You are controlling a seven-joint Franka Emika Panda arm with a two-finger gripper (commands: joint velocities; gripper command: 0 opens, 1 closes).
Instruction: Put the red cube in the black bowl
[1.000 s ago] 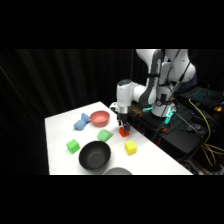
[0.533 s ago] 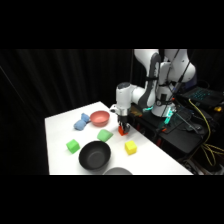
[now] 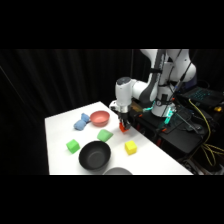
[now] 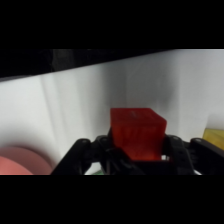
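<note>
Side view: we see the pincer (image 3: 123,128) clamped on the red cube (image 3: 123,128), slightly higher than before; black bowl (image 3: 94,155) sits below-left on the table (image 3: 60,125).

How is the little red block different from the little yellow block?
The small red cube is gripped between the gripper's fingers; the small yellow cube lies free on the white table. The red one sits nearer the pink-red bowl, the yellow one nearer the table's front edge. Both look similar in size and shape.
</note>
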